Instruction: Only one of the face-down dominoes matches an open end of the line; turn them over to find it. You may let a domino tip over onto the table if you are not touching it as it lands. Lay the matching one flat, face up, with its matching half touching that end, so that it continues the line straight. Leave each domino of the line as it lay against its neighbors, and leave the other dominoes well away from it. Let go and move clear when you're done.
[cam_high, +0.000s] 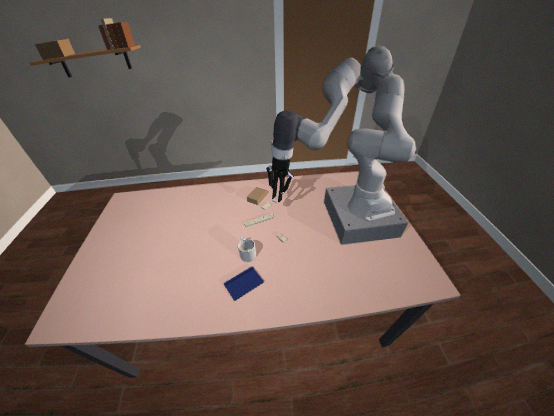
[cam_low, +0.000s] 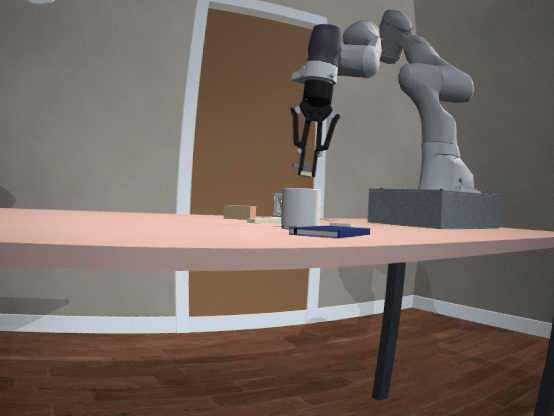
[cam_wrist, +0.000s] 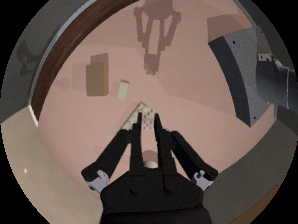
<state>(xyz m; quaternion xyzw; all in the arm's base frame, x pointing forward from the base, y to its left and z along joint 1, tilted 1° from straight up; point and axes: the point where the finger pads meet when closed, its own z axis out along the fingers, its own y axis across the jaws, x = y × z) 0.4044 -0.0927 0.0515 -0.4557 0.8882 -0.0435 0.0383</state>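
Observation:
My gripper (cam_high: 277, 199) (cam_low: 307, 174) (cam_wrist: 147, 118) is shut on a pale domino, well above the table. In the wrist view the domino's face shows, with several magenta pips on the half nearer the palm and dark pips on the far half. The domino line (cam_high: 259, 220) (cam_low: 259, 220) lies flat; in the wrist view the left finger and the held domino partly hide it. A plain pale domino (cam_high: 266, 206) (cam_wrist: 123, 90) lies between the line and the tan block. Another domino (cam_high: 282, 238) (cam_low: 342, 225) lies right of the line; its pips are too small to read.
A tan block (cam_high: 257, 195) (cam_low: 239, 212) (cam_wrist: 97, 80) stands behind the line. A white mug (cam_high: 247, 251) (cam_low: 301, 208) stands in front of the line, with a blue book (cam_high: 244, 283) (cam_low: 346, 231) nearer the front edge. The robot's grey base (cam_high: 367, 227) is at the right.

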